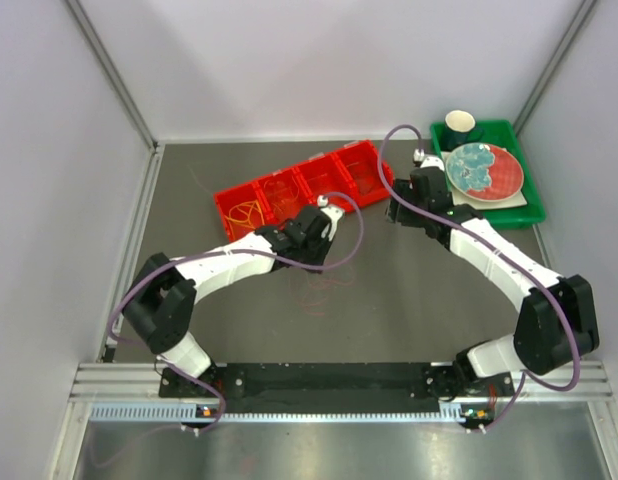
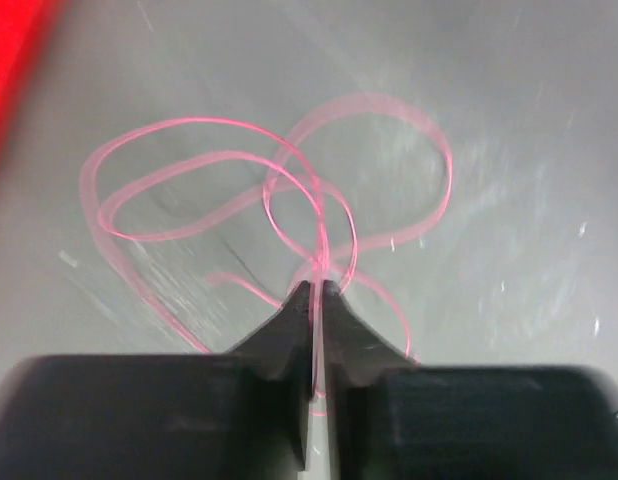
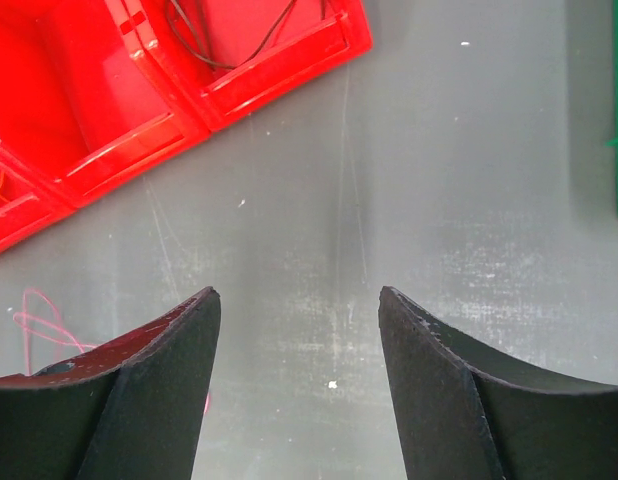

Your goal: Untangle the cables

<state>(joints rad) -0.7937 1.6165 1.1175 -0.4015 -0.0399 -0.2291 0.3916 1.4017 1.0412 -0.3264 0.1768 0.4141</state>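
My left gripper (image 1: pixel 311 250) hangs over the middle of the table, and in its wrist view (image 2: pixel 316 288) it is shut on a pinkish cable (image 2: pixel 369 110). That cable spreads in several overlapping loops over the grey table below and shows faintly from above (image 1: pixel 317 285). A yellow-orange cable (image 1: pixel 244 212) lies in the leftmost compartment of the red tray (image 1: pixel 229 192). A black cable (image 3: pixel 204 50) lies in a compartment at the tray's right end. My right gripper (image 1: pixel 394 212) is open and empty (image 3: pixel 297 292) above bare table by that end. A bit of pink cable (image 3: pixel 39 325) shows at its left.
A green tray (image 1: pixel 534 212) at the back right holds a red and teal plate (image 1: pixel 484 170) and a dark cup (image 1: pixel 461 124). White walls close in the back and sides. A metal rail (image 1: pixel 329 400) runs along the near edge.
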